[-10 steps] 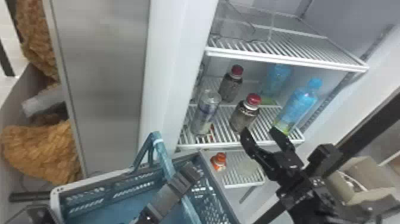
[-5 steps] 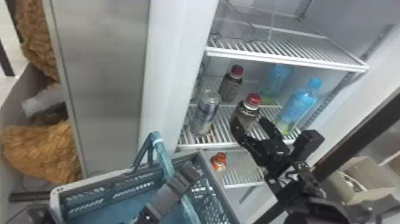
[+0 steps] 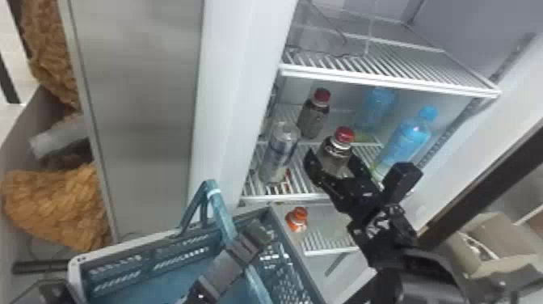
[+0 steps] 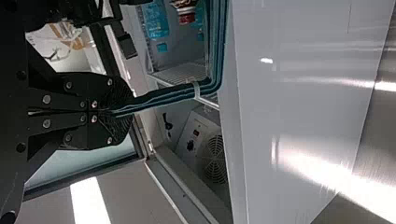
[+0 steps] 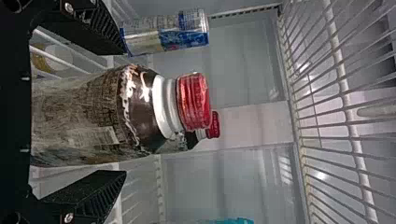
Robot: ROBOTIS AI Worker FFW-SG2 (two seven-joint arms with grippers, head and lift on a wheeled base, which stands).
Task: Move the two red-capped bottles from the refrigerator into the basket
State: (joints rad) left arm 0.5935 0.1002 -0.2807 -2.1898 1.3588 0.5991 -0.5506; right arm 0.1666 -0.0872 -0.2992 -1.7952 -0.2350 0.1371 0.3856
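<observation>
Inside the refrigerator [image 3: 390, 85], on a wire shelf [image 3: 307, 197], the right gripper [image 3: 334, 163] has its fingers spread wide either side of the nearer red-capped bottle [image 3: 337, 148], masking its lower part in the head view, while the farther red-capped bottle [image 3: 314, 117] stands behind, mostly hidden by it in the right wrist view. Lower down, the left gripper [image 3: 258, 233] has its fingers closed next to the handle [image 3: 220, 208] of the basket [image 3: 121, 245], cut off at the head view's bottom edge. The nearer bottle's dark label carries pale marks.
</observation>
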